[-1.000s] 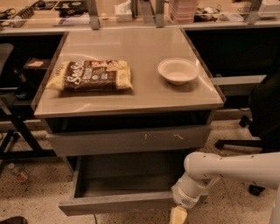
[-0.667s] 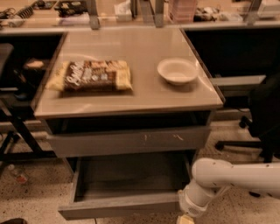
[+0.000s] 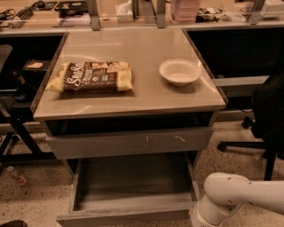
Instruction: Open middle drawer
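Note:
The middle drawer [image 3: 128, 188] is pulled out at the bottom of the gray cabinet. Its shallow gray tray body is open to view and looks empty. Its plain flat front [image 3: 124, 217] lies near the bottom edge of the picture. Above it the bigger drawer face with white scratch marks [image 3: 128, 142] is closed. My white arm [image 3: 226, 197] comes in from the lower right, with its wrist at the drawer's front right corner. The gripper itself is below the picture's edge and out of view.
On the cabinet top [image 3: 146, 95] lie a snack bag [image 3: 91, 76] and a white bowl [image 3: 179, 72]. A black office chair [image 3: 266, 115] stands to the right. A dark table frame [image 3: 17, 133] stands to the left. A shelf with clutter [image 3: 133, 11] runs behind.
My arm has moved right and down, and the gripper tip has dropped below the picture's edge. The middle drawer's front has come a little further out toward the camera.

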Available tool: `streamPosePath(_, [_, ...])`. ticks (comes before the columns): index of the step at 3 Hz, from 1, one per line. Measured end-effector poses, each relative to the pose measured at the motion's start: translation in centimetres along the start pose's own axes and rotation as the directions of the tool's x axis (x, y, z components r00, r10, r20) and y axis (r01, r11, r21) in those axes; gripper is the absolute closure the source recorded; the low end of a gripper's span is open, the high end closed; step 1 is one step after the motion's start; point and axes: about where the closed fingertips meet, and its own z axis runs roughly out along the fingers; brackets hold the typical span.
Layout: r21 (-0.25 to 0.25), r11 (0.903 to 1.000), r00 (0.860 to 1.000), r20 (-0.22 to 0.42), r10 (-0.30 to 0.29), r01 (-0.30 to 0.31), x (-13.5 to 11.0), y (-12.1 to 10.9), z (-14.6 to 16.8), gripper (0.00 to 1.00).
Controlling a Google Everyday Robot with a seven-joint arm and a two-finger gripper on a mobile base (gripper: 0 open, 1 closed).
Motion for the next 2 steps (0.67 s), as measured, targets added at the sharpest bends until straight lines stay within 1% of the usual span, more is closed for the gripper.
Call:
streamPosePath(1, [0.0, 1.0, 1.0, 0.0, 0.0, 0.0, 0.0, 0.0, 0.0, 0.0])
streamPosePath(2, [0.053, 0.9984, 0.999, 0.035, -0.021, 0.019, -1.2, -0.3, -2.4, 0.0])
